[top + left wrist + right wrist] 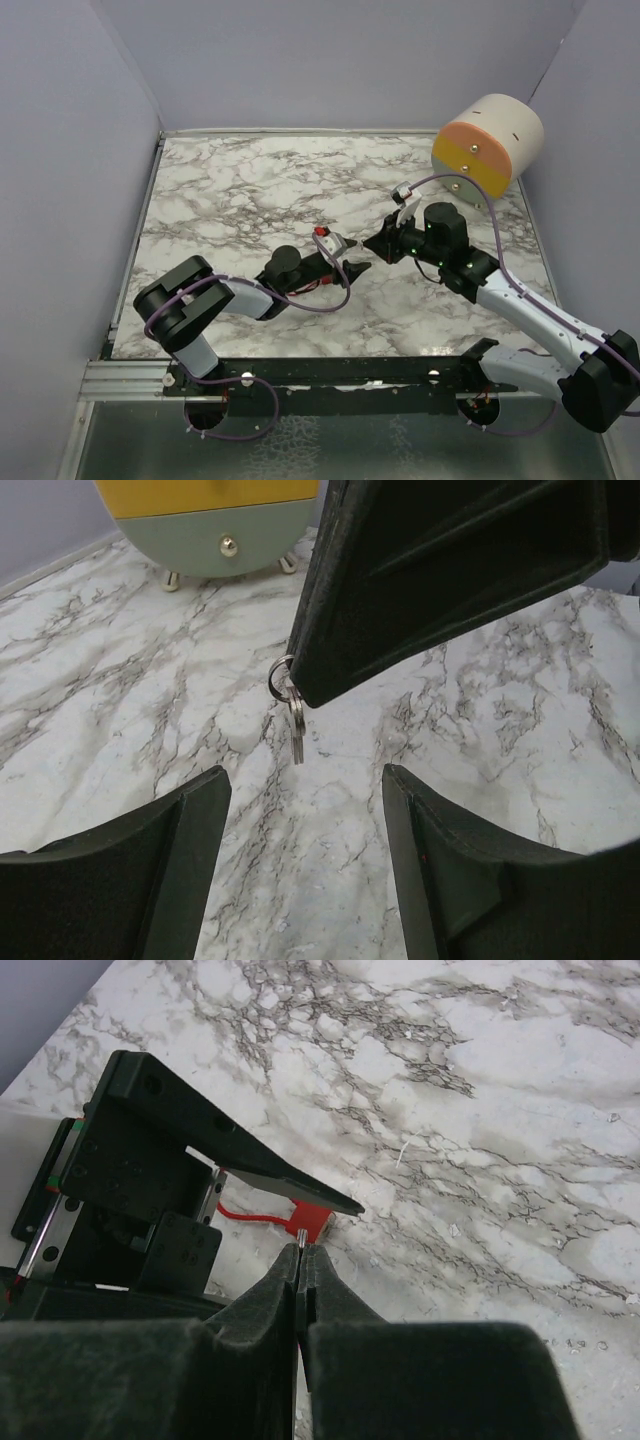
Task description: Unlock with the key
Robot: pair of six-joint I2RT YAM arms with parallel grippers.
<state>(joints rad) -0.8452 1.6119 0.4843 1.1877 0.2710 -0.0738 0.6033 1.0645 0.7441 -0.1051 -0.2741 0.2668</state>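
Silver key (296, 735) hangs pinched in right jaws; left jaws spread, left arm (238, 296) stretched low.

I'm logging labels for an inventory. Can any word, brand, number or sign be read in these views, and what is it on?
None can be read. No text shows on the round orange, yellow and grey-green drawer box, the silver keys on a ring or the marble-patterned tabletop.

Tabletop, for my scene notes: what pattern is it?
White marble with grey veins; table shows best in top external view.
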